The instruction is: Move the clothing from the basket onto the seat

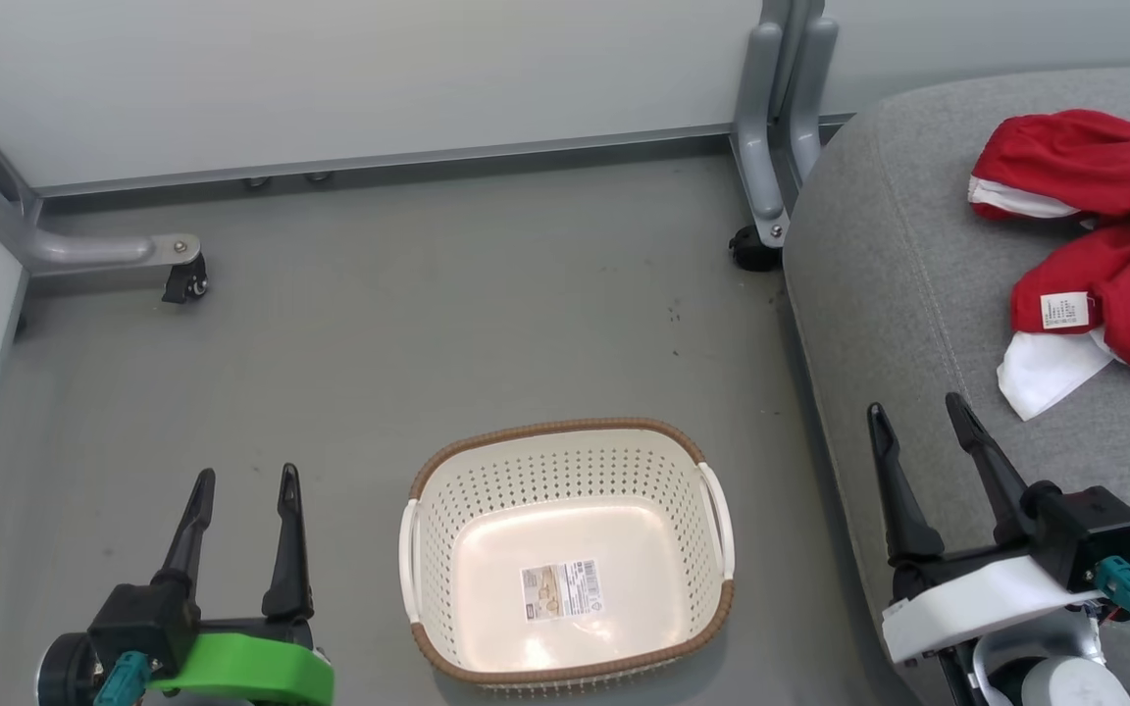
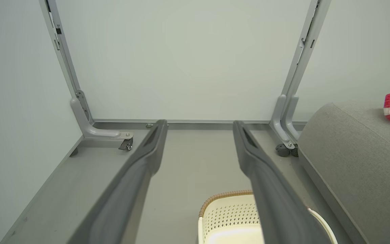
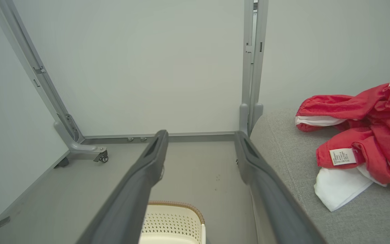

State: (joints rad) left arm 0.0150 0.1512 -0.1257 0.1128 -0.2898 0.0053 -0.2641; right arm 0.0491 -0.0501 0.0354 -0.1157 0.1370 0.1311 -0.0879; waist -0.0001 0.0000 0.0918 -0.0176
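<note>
- Evidently the seat (image 1: 918,294), the largest item, takes up my right side from 1 to 5 o'clock in the head view. It is the destination and it is already loaded.
- The floor (image 1: 379,343) is grey and carries the basket; I note no garment on it.
- The basket (image 1: 555,428) stands upright on the floor at 6 o'clock, between my two arms and just beside the seat's edge. Its interior holds no garment.
- The clothing (image 1: 1104,245) lies in a crumpled red and white heap on top of the seat at 2 o'clock, well inside the cushion's edge and well apart from the basket.
- My right gripper (image 1: 916,405) hangs over the seat's near edge, fingers spread wide with nothing between them. The clothing lies at about 2 o'clock from it, near but not touching. The basket lies at 8 o'clock.
- My left gripper (image 1: 246,474) hovers over bare floor, likewise spread and holding nothing. The basket is just beside it, between 3 and 4 o'clock. The clothing is far off, between 2 and 3 o'clock.
- The barcode sticker (image 1: 562,590) on the basket's base is fully exposed, which supports an emptied basket.
- The white tag (image 1: 1060,310) faces up on the lower red fold.
- Finding: the transfer looks complete. I judge the step in hand to be the closing check.
- Next move calls for no further pick, only keeping both arms clear of the heap.
</note>
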